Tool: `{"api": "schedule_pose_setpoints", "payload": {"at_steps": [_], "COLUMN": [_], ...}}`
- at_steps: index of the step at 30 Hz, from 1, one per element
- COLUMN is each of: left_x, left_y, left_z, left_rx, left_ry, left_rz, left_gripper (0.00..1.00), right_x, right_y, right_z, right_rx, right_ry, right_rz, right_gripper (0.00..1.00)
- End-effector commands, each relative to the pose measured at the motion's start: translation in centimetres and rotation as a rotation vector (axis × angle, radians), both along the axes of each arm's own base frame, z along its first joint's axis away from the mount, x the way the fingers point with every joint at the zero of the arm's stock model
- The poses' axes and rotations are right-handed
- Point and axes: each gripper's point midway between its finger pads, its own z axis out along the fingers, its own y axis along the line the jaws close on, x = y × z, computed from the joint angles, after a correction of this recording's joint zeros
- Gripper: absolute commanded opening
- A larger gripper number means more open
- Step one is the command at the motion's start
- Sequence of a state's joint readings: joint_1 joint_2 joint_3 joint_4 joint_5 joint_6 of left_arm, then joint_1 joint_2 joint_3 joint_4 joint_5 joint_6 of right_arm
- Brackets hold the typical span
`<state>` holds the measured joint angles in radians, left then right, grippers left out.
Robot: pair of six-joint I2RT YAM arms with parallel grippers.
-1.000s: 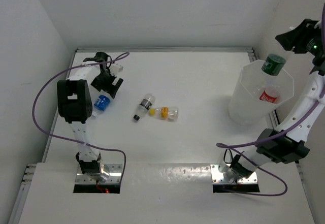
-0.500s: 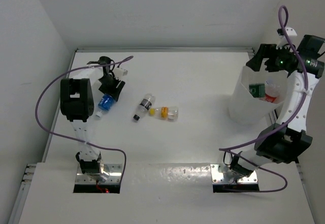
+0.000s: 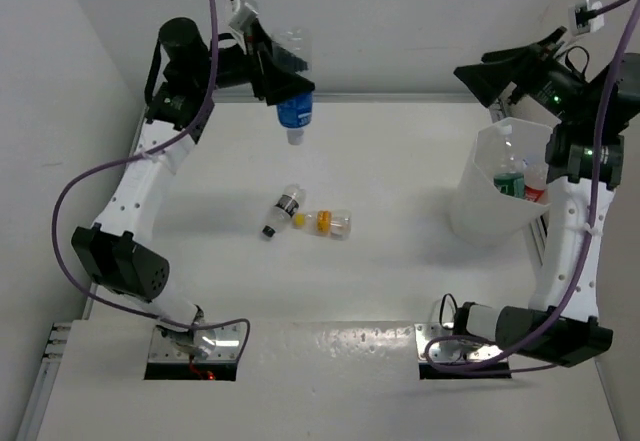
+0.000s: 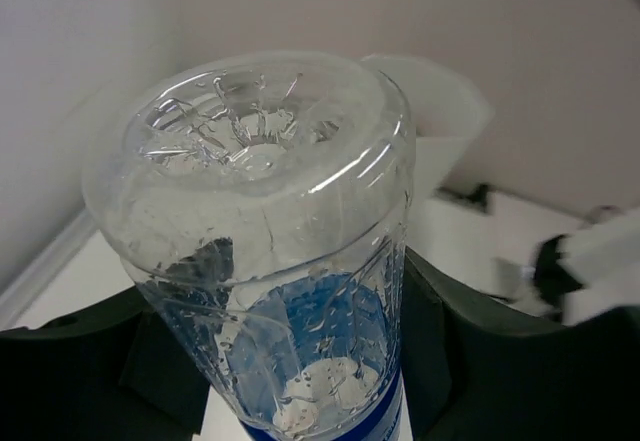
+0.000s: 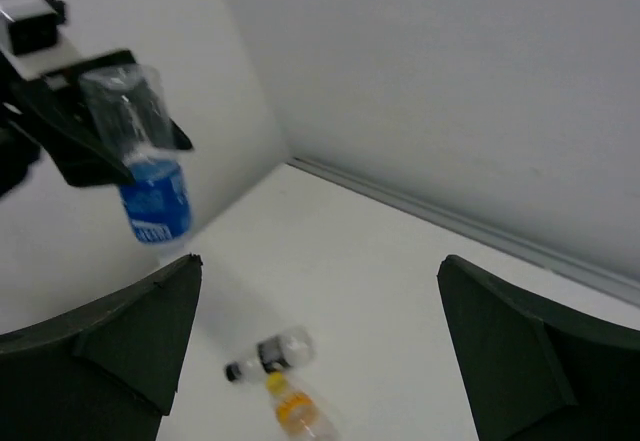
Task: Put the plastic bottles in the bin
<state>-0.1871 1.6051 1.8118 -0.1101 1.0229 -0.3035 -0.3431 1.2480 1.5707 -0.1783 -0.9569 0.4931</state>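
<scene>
My left gripper (image 3: 287, 79) is raised high over the back of the table, shut on a clear bottle with a blue label (image 3: 294, 108) that hangs cap down. In the left wrist view the bottle's base (image 4: 262, 146) points at the camera, with a dark finger on each side. A black-banded bottle (image 3: 283, 209) and a yellow-orange one (image 3: 326, 222) lie mid-table. The translucent white bin (image 3: 480, 211) stands at the right, holding a green-labelled bottle (image 3: 508, 183) and a red-labelled bottle (image 3: 536, 187). My right gripper (image 3: 497, 69) hovers above the bin, open and empty, fingers (image 5: 110, 346) wide apart.
White walls close the table in at the left, back and right. A purple cable (image 3: 75, 186) loops off the left arm. The right wrist view looks over to the held blue-label bottle (image 5: 152, 196) and the two lying bottles (image 5: 272, 353).
The left gripper closed on the blue-label bottle and lifted it from the table high toward the back. The right gripper opened, the green-labelled bottle dropped into the bin, and the right arm rose.
</scene>
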Motion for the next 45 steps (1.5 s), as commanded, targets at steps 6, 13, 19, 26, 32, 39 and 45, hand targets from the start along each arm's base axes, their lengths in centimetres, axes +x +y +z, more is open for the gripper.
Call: {"api": "schedule_pose_setpoints", "payload": {"at_steps": [6,13,19,26,32,39,45], "left_x": [-7.7,-10.3,-11.3,-10.5,-10.3,-6.1,1.8], "left_y": [-9.1,-11.8,-12.6,-13.0,-13.1,-9.9,-0.7], "left_z": [1.5,1.6,1.7,0.8,0.8,-3.7,-15.6], "left_rx": [-0.120,-0.108,-0.107,-0.100,-0.102,0.024,0.514], "left_ry": [0.091,0.068,0.072,0.090,0.099,0.155,0.216], "left_rz": [-0.436,-0.520,-0.541,-0.528,-0.518,-0.314,0.223], "left_gripper": [0.38,0.38,0.39,0.39,0.46,1.00,1.00], "right_x": [-1.3,-0.6,-0.8,-2.0,-2.4,-0.3,1.6], "right_y": [11.2,16.9,18.6,20.2,20.9,15.1,2.5], "right_z": [6.1,1.7,-0.2,-1.2,-2.5,1.6,6.2], "right_rx": [0.154,0.097,0.082,0.056,0.046,0.074,0.072], "right_ry": [-0.093,0.040,0.087,0.093,0.127,0.050,-0.009], "right_rz": [0.428,0.490,0.512,0.566,0.590,0.442,0.158], "right_gripper": [1.00,1.00,1.00,0.76,0.46,0.05,0.02]}}
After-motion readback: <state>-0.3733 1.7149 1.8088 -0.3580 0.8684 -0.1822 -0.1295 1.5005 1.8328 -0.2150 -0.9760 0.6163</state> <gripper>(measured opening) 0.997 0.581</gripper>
